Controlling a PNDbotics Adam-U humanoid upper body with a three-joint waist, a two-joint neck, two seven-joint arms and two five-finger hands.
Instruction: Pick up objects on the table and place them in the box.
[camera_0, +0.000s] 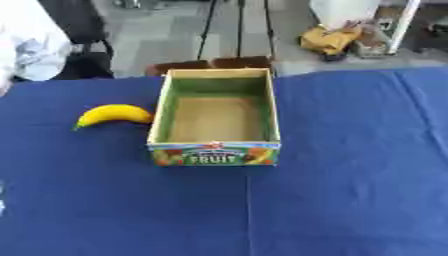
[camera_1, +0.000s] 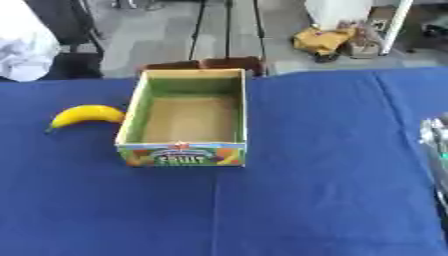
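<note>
A yellow banana (camera_0: 112, 115) lies on the blue tablecloth, just left of the box and nearly touching its left wall. The cardboard box (camera_0: 216, 152) stands open-topped in the middle of the table, with a "FRUIT" label on its near wall and nothing inside. My right hand (camera_1: 435, 145) shows only as a blurred silver and dark shape at the right edge, well away from the box. A pale sliver of my left hand (camera_0: 2, 200) shows at the left edge, below and far from the banana.
The blue cloth (camera_0: 350, 200) covers the whole table. Beyond the far edge are a dark chair (camera_0: 83, 60), tripod legs, a brown stool behind the box and clutter on the floor. A person's white sleeve (camera_0: 26, 40) shows at the top left.
</note>
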